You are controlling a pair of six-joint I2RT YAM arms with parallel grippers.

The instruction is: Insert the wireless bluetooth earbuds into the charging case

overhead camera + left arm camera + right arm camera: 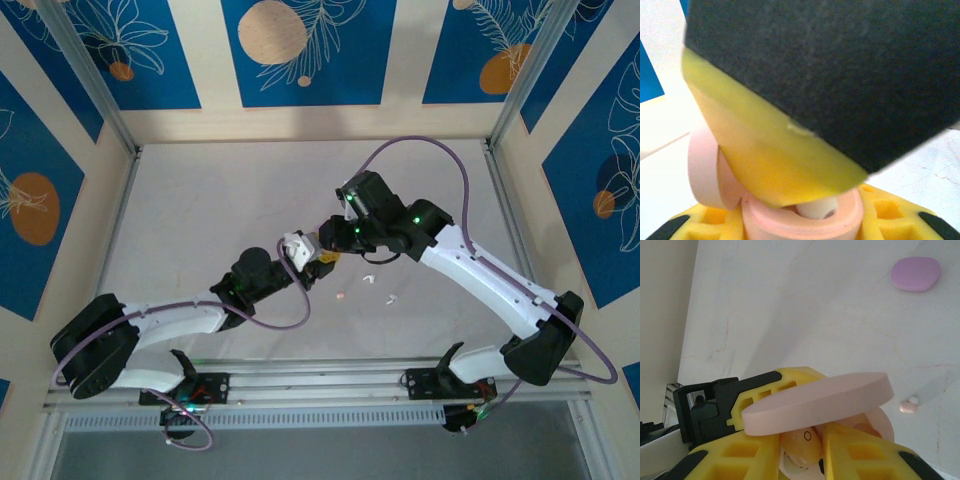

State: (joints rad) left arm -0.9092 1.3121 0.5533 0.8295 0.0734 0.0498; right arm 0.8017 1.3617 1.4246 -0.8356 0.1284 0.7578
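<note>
We're at centre frame: the left gripper (800,225) has its jaws clamped on the open pink case (815,402). The right gripper (801,452), jaws nearly closed, pinches an earbud (799,440) under its lid. Three more earbuds (367,280) lie on the worktop (220,200), just right.

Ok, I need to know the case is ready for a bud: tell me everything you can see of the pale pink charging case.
The pale pink charging case is a smooth, matte, pebble-shaped plastic clamshell, hinged open. Its round lid stands swung back beside the base, whose hollow is exposed. The left gripper clamps the base from both sides. The right gripper reaches into the hollow with a pale earbud between its fingers.
</note>
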